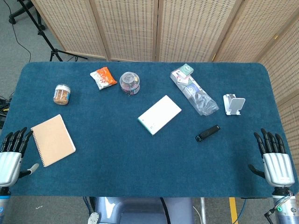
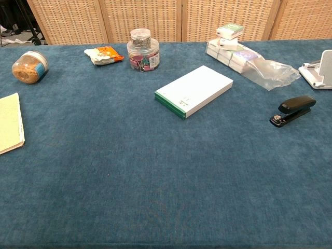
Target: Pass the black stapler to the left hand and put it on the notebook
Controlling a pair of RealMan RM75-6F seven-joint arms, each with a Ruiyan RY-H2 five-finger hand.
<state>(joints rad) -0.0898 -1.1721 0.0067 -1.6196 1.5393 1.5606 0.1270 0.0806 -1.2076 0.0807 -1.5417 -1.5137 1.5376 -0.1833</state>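
The black stapler lies on the blue cloth toward the right, untouched. A tan spiral notebook lies flat at the left side of the table. My right hand is held above the table's right front edge, fingers stretched out and apart, holding nothing, well to the right of the stapler. My left hand is held above the left front edge beside the notebook, fingers extended, empty. Neither hand shows in the chest view.
A white pad with a green edge lies mid-table. At the back are a snack jar, an orange packet, a clip jar, a plastic bag of boxes and a white stand.
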